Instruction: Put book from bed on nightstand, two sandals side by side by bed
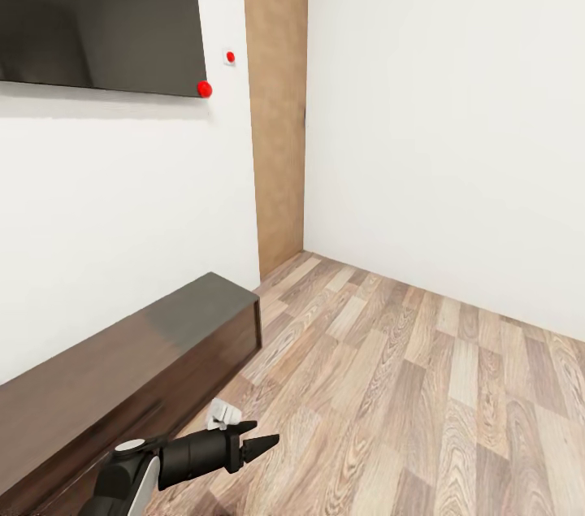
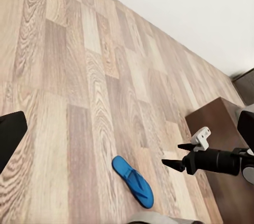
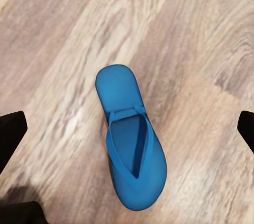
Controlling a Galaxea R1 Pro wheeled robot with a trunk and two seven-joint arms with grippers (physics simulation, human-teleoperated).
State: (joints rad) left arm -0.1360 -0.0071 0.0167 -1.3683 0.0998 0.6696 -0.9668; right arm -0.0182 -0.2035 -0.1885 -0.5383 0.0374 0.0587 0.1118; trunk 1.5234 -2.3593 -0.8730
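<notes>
Since one blue sandal [image 3: 130, 144] lies flat on the plank floor [image 3: 201, 33] at mid-frame, between the parted, empty fingers [image 3: 10, 134] of the right gripper [image 3: 127, 128], I would descend squarely and pinch across its sole. The left gripper [image 2: 127, 128], also spread and empty, hangs high, looking down.

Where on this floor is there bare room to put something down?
Open planks stretch from the long dark cabinet to the white wall. In the right wrist view, the floor is bare all around the blue sandal. It is tightest beside the cabinet, by the gripper.
</notes>
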